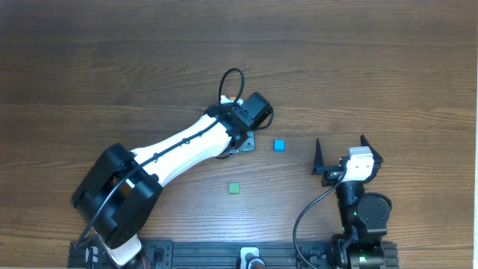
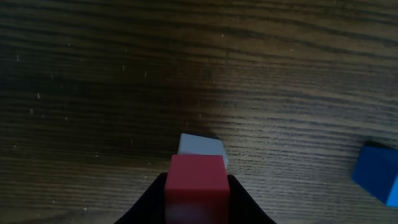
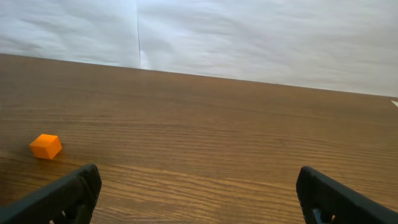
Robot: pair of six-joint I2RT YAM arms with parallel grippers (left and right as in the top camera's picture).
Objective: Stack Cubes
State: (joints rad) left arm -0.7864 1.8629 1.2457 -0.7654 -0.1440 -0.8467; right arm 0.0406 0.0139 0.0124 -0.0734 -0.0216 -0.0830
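- Small red cube (image 2: 197, 177) clamped in my left gripper (image 2: 197, 194), poised over the pale grey cube (image 2: 200, 145) on the wooden counter (image 1: 373, 60).
- Placing step, I judge; next: centre, lower, release.
- Right gripper (image 1: 340, 143) spread wide, idle.

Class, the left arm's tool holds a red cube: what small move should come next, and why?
Probably nudge the left tool a little farther over the white cube, then lower it. The red cube is clamped in the tool, but part of the white cube's top shows past it, so the two seem not quite aligned.
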